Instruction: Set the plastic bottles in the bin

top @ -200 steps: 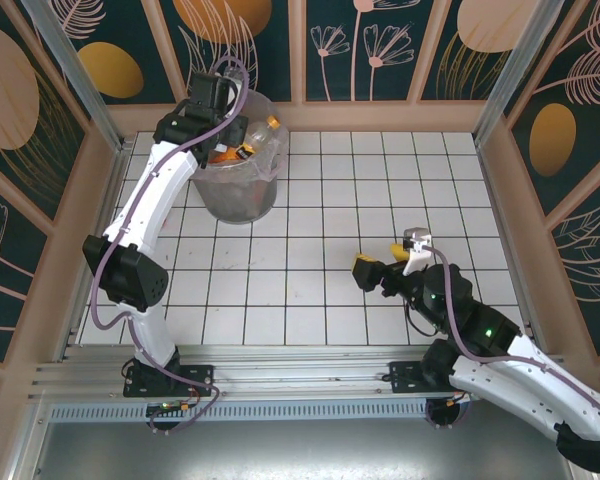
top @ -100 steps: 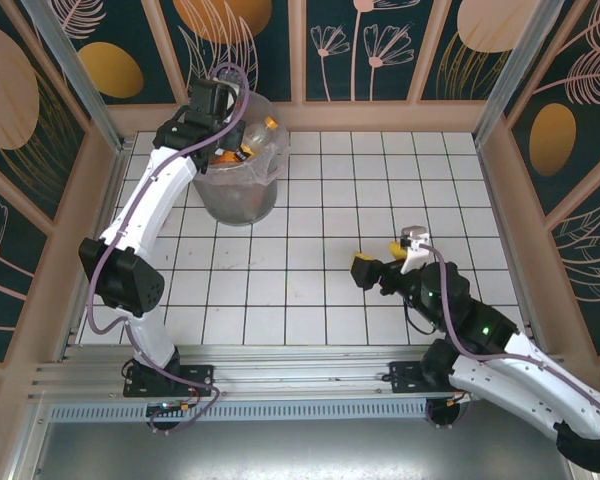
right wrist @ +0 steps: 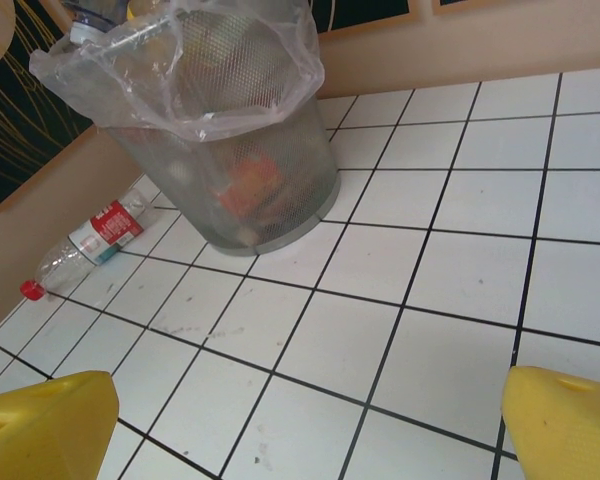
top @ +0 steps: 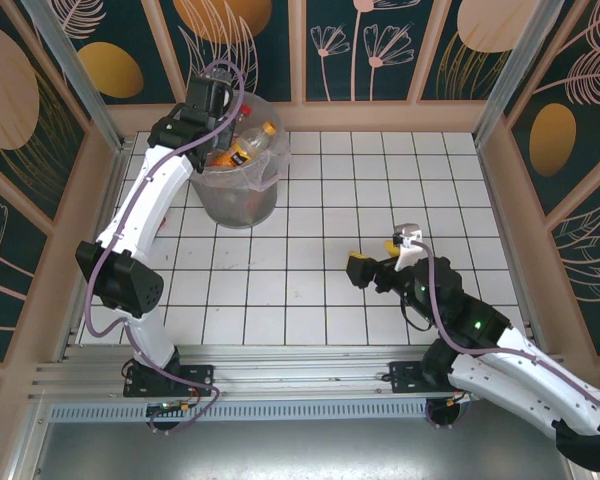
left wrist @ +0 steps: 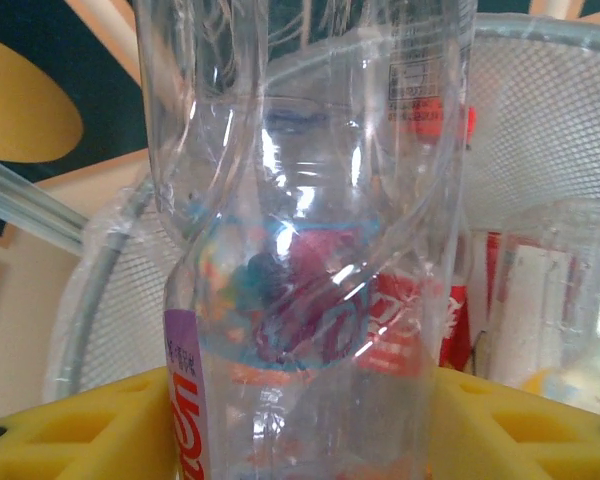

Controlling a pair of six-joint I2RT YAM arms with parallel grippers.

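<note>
As left gripper (left wrist: 305, 440) pinches it, clear bottle (left wrist: 310, 200) between fingers (left wrist: 70, 435), over bin (left wrist: 550, 120).

The left arm (top: 145, 205) and right arm (top: 510, 365) had white shells, black joints and trailing purple cables (top: 91, 300); the right end effector (top: 378, 262) bore yellow fingers (right wrist: 45, 415).

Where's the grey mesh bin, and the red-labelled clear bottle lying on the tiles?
Round grey mesh bin (right wrist: 298, 188): right wrist view, side wall.
Clear red-labelled plastic bottle (right wrist: 107, 223): right wrist view, label.
</note>
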